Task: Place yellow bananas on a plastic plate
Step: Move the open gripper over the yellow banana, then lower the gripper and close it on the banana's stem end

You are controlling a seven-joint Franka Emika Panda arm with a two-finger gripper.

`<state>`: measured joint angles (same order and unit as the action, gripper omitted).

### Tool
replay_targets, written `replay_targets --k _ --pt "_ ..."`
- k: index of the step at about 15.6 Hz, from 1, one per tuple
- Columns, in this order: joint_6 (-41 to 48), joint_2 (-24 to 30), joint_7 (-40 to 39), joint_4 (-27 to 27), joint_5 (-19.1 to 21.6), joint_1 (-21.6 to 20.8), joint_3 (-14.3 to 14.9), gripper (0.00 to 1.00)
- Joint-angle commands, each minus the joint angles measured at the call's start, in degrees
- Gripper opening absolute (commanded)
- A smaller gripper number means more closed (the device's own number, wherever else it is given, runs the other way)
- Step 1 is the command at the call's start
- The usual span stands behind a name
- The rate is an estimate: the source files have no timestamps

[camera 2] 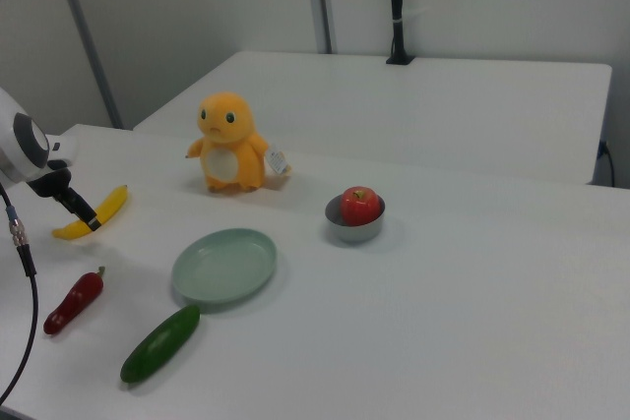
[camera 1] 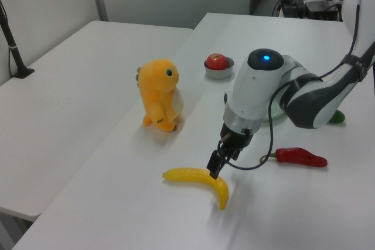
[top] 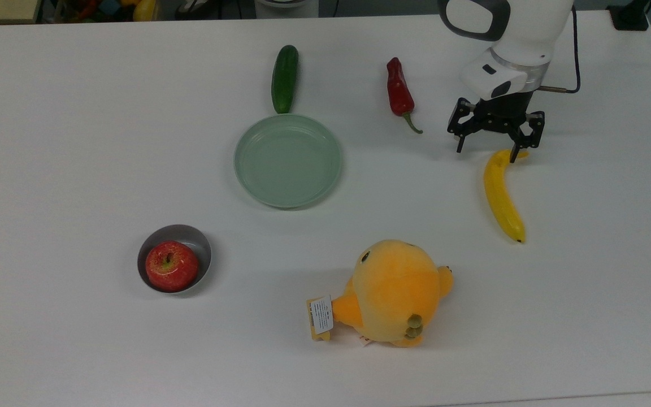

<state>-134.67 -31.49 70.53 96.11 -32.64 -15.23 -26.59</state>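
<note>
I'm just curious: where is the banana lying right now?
In the top view, the banana lies on the white table's right side, just below the open gripper, far from the green plate.
</note>
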Motion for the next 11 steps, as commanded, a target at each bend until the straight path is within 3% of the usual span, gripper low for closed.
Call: replay_targets --k 1,11 --pt "-0.8 -0.8 1.9 -1.2 -2.2 -1.7 0.7 1.00" --pt "-1.2 -3.5 1.9 -4.4 -3.8 -1.6 0.7 1.00"
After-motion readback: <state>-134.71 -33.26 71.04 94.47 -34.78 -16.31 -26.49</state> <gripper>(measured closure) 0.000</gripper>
